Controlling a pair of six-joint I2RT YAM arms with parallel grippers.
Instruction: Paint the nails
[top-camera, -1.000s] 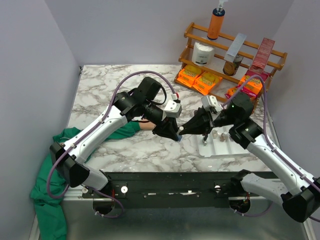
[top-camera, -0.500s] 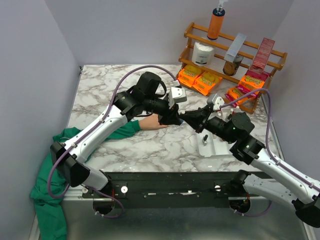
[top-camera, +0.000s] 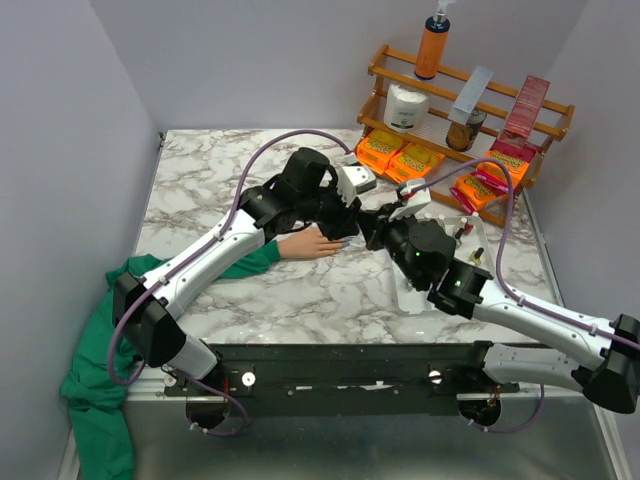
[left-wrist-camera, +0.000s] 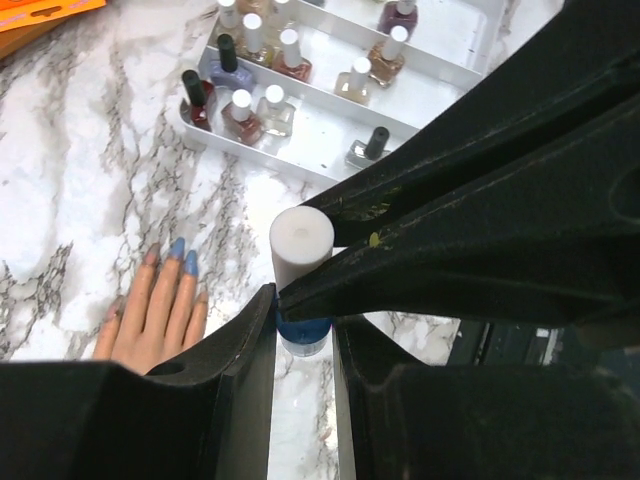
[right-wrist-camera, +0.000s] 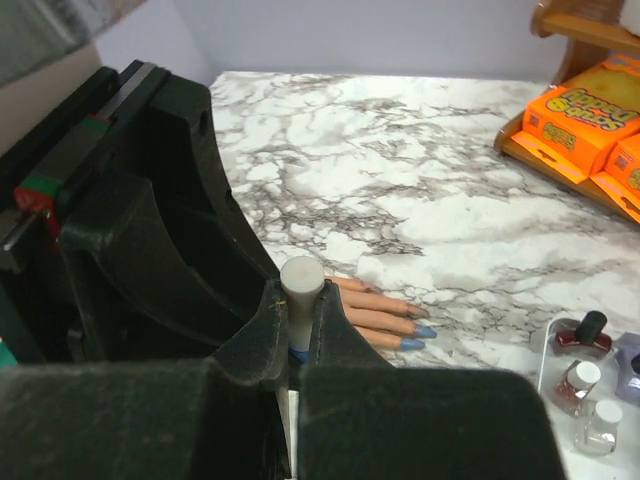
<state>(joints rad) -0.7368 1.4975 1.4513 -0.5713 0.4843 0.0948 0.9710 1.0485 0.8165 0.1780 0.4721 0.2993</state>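
At the left gripper (left-wrist-camera: 303, 322): jaws clamped on the glass body of a blue polish bottle (left-wrist-camera: 301, 338), held upright above the surface (right-wrist-camera: 420, 200). Meeting it from the opposite side, the right gripper (right-wrist-camera: 300, 325): jaws closed tight on the bottle's white cap (right-wrist-camera: 301, 275). Cap apparently seated on the bottle, brush not visible.

Just below and beyond, flat on the marble: fake hand (right-wrist-camera: 372, 308), palm down, with its green sleeve (top-camera: 250, 258) trailing off toward the left arm's base. Long axis of the fingers lying along the surface, running from the sleeve toward the robot's right. Nails (right-wrist-camera: 424, 331) at that far end, at least two showing blue, the rest pale or too small to judge.

Key relation: nails lower than the held bottle and just to its left-arm side, near but apart, touched by neither pair of jaws. Both grippers about equally close. Cap in the right one, so probably the painting side, with a short drop down and leftward, and strokes best drawn along the finger axis.

Further right: white tray (left-wrist-camera: 322, 128) of spare polish bottles (left-wrist-camera: 240, 105). Farthest back: wooden rack (top-camera: 470, 100).
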